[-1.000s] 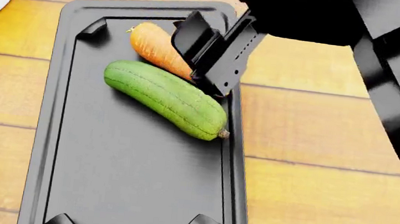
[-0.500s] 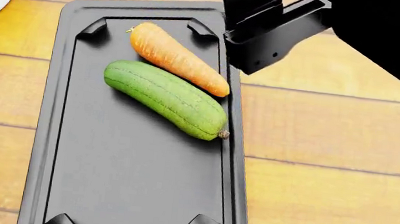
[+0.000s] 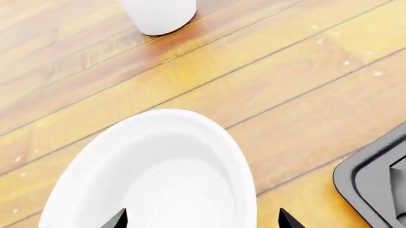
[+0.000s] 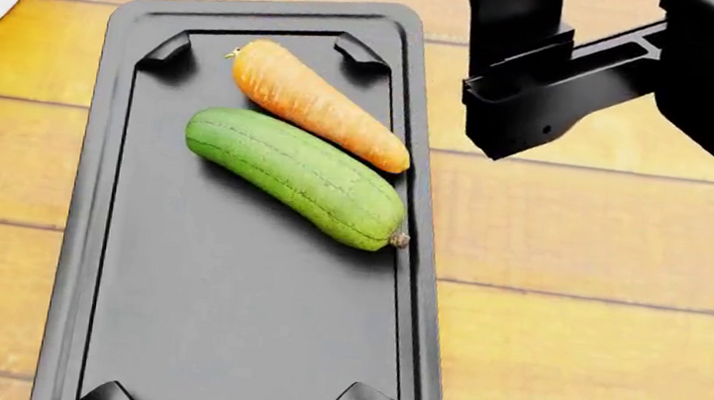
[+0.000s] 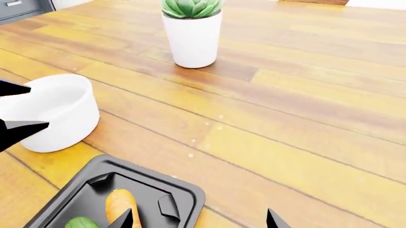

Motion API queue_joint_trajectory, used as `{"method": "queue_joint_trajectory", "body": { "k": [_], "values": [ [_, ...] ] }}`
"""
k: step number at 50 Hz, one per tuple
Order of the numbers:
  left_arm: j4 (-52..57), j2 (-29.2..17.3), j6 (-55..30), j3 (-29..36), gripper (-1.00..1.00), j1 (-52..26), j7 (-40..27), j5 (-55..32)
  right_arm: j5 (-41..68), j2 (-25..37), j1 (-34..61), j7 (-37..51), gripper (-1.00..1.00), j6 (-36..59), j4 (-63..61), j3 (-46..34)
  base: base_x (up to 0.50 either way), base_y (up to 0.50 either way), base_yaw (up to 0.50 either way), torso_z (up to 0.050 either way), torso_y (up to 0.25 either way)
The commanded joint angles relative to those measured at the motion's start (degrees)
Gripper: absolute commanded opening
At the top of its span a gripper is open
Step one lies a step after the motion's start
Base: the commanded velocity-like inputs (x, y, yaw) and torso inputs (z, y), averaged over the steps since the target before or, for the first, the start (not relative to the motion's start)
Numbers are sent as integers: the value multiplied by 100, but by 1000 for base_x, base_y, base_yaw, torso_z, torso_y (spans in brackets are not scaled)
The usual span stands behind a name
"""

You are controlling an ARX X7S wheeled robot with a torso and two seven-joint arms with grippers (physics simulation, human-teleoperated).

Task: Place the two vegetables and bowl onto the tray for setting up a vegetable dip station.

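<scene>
The orange carrot [image 4: 320,105] and the green cucumber [image 4: 296,177] lie side by side on the far half of the black tray [image 4: 235,347]. My right gripper [image 4: 513,37] hangs open above the table, just off the tray's far right corner. In the right wrist view its jaws [image 5: 198,221] are empty, with the carrot [image 5: 120,204] below them. The white bowl [image 3: 159,175] stands on the table left of the tray. My left gripper [image 3: 200,221] is open over it, one fingertip above the bowl's inside and the other outside its rim.
A white pot with a green succulent [image 5: 192,38] stands further back on the wooden table. Only the tray's corner [image 3: 374,180] shows in the left wrist view. The near half of the tray holds nothing.
My right gripper has let go of the carrot and pulled up and to the right, away from the tray. The carrot stays beside the cucumber. A left fingertip now shows at the bowl.
</scene>
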Motion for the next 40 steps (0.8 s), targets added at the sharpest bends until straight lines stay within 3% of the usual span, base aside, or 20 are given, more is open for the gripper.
{"method": "queue_joint_trajectory", "body": {
  "k": [1, 14, 23, 24, 33, 40],
  "values": [
    [-676, 292, 226, 1087, 100, -313, 786, 671, 94, 135, -279, 79, 100, -231, -44, 39, 0, 0, 0, 0, 0],
    [-898, 463, 394, 1792, 100, -164, 1002, 1133, 505, 167, -123, 398, 100, -203, 61, -64, 0, 0, 0, 0, -1],
    [-855, 515, 117, 1670, 100, -113, 982, 862, 493, 237, -249, 351, 100, -313, 84, -78, 1, 0, 0, 0, -5],
    [-851, 535, 67, 1632, -100, -124, 949, 823, 509, 247, -256, 367, 100, -318, 90, -81, 0, 0, 0, 0, -10],
    [-23, 373, -472, 1538, -100, -370, 864, 450, 562, 280, -167, 401, 100, -342, 204, -156, 1, 0, 0, 0, -4],
    [731, 218, -1220, 1094, -100, -1005, 765, -181, 679, 332, -143, 514, 100, -376, 363, -163, 0, 0, 0, 0, -1]
  ]
}}
